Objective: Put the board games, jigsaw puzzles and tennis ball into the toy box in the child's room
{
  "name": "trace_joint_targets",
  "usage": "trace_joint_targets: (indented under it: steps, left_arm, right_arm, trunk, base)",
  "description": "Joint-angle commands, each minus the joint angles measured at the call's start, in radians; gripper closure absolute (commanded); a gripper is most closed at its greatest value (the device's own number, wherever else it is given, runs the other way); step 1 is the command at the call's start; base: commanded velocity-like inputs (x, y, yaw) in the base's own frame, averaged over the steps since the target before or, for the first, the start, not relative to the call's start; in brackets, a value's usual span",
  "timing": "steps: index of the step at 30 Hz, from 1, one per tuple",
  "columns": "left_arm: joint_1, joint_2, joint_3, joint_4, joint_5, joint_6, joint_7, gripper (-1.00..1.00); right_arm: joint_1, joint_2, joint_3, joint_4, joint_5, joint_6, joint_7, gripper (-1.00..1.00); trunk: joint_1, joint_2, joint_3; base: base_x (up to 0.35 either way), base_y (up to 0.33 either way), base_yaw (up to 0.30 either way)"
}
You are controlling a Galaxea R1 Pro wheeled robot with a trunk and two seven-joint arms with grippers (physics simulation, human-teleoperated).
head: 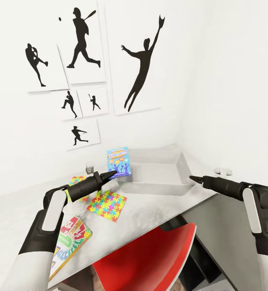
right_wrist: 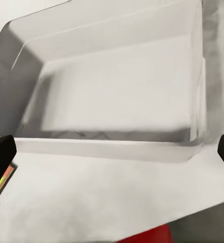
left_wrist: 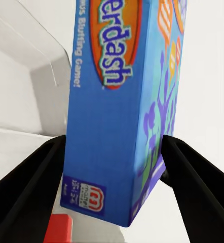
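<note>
My left gripper [head: 111, 174] is shut on the lower edge of the small blue board game [head: 119, 161], which stands upright in the air at the left end of the light-grey toy box [head: 178, 163]. In the left wrist view the blue board game [left_wrist: 117, 116] sits clamped between both black fingers [left_wrist: 31, 195]. The right gripper [head: 193, 178] hovers open at the toy box's near right corner, and the right wrist view looks into the empty toy box [right_wrist: 117, 96]. Two jigsaw puzzles [head: 106, 205] [head: 77, 180] and the Skip-Bo box [head: 71, 241] lie on the table [head: 158, 206]. The tennis ball and bed are out of view.
A red chair [head: 150, 258] is tucked under the table's near edge. The small white pieces beside the two grippers are parts of my own arms. White walls with black athlete posters [head: 85, 44] close off the corner behind the table.
</note>
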Motion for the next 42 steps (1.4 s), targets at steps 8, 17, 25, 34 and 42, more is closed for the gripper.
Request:
trace_joint_targets:
  steps: [8, 17, 25, 34, 42]
  left_arm:
    - [-0.013, -0.001, 0.010, -0.016, 0.021, 0.005, -0.005, 1.00]
    - [-0.017, -0.002, 0.012, -0.021, 0.027, 0.005, -0.003, 1.00]
    - [-0.017, -0.001, 0.013, -0.021, 0.028, 0.005, -0.003, 1.00]
    - [-0.018, -0.001, 0.013, -0.022, 0.028, 0.005, -0.002, 1.00]
    - [-0.018, -0.001, 0.013, -0.021, 0.028, 0.005, -0.001, 1.00]
  right_arm:
    - [0.007, 0.000, -0.007, -0.017, -0.001, 0.005, 0.003, -1.00]
    - [0.010, 0.000, -0.008, -0.021, -0.001, 0.005, 0.002, -1.00]
    - [0.010, 0.000, -0.009, -0.023, -0.001, 0.005, 0.003, -1.00]
    - [0.010, 0.000, -0.009, -0.024, -0.001, 0.005, 0.003, -1.00]
    - [0.010, 0.000, -0.010, -0.024, -0.001, 0.005, 0.004, -1.00]
  trunk:
    - [0.000, -0.001, -0.001]
    - [0.000, -0.001, -0.001]
    - [0.000, -0.001, -0.001]
    - [0.000, -0.001, -0.001]
    - [0.000, -0.001, -0.001]
  base:
    - [0.000, 0.000, -0.215]
    - [0.000, 0.000, -0.265]
    - [0.000, 0.000, -0.276]
    - [0.000, 0.000, -0.279]
    - [0.000, 0.000, -0.201]
